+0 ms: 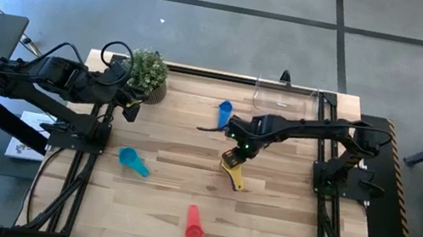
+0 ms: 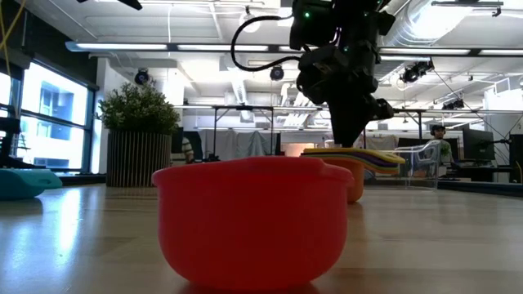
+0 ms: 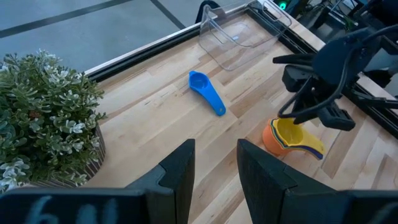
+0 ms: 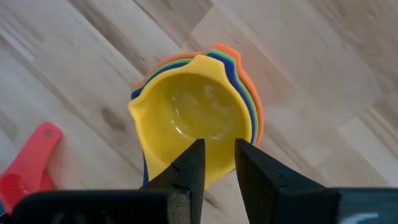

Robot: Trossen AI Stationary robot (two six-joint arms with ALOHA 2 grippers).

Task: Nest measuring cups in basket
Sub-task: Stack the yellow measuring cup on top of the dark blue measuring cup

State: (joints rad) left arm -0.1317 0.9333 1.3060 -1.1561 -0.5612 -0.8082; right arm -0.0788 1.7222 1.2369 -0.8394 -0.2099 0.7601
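Note:
A nested stack of measuring cups (image 1: 229, 168), yellow (image 4: 186, 106) on top of blue, green and orange, stands upright mid-table. My right gripper (image 4: 219, 152) hangs just over the yellow cup's bowl with a narrow gap between its fingers. A blue cup (image 1: 224, 109), a teal cup (image 1: 134, 161) and a red cup (image 1: 194, 224) lie singly on the wood. The clear basket (image 1: 286, 97) sits at the far edge. My left gripper (image 3: 216, 162) waits, open, beside the plant. My right gripper comes slanting down from the far right, its fingertips (image 4: 196, 155) over the near part of the yellow cup's bowl (image 4: 217, 134). I cannot tell whether they touch it. The stack stands on the table (image 2: 353, 184).
A potted plant (image 1: 148, 73) stands at the far left, next to the left arm. The red cup (image 2: 249, 220) lies near the table's near edge. Bare wood stretches between the stack and the basket (image 3: 239, 31).

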